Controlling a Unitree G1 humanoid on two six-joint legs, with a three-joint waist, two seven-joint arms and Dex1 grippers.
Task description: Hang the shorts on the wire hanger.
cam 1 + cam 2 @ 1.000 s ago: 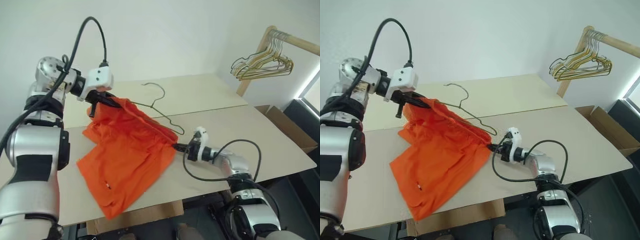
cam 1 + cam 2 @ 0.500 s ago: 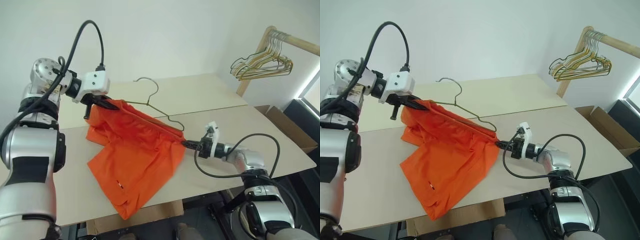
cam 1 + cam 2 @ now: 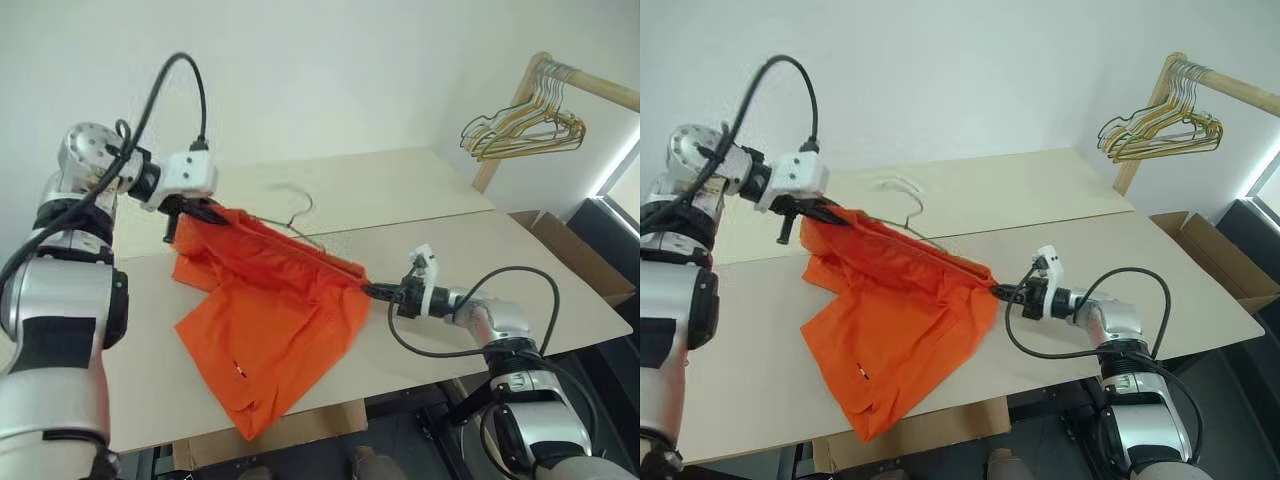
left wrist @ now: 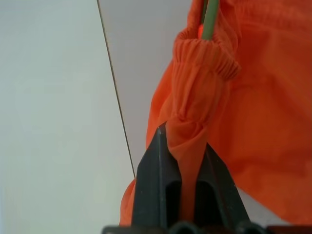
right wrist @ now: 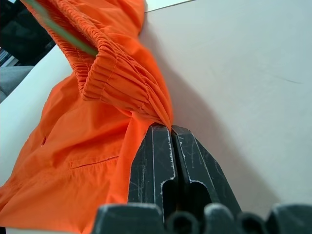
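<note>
The orange shorts (image 3: 270, 320) are stretched by their waistband between my two grippers, and the legs trail onto the table (image 3: 450, 230). My left gripper (image 3: 208, 212) is shut on the waistband's far left end, lifted above the table; the left wrist view shows the gathered fabric (image 4: 195, 97) pinched between its fingers. Low by the table, my right gripper (image 3: 366, 290) is shut on the other end of the waistband (image 5: 122, 83). The wire hanger (image 3: 296, 212) is threaded through the waistband. Its hook sticks out behind the shorts, blurred, and its green wire (image 4: 209, 19) shows at the left end.
A wooden rack (image 3: 530, 90) with a bunch of gold and dark hangers (image 3: 525, 128) stands at the back right. An open cardboard box (image 3: 575, 250) sits beyond the table's right edge. A seam (image 3: 430, 218) runs across the table.
My right gripper moved to the right a second ago, pulling the waistband taut, then held still. The hanger's hook has swung lower and is blurred. My left gripper sank slightly.
</note>
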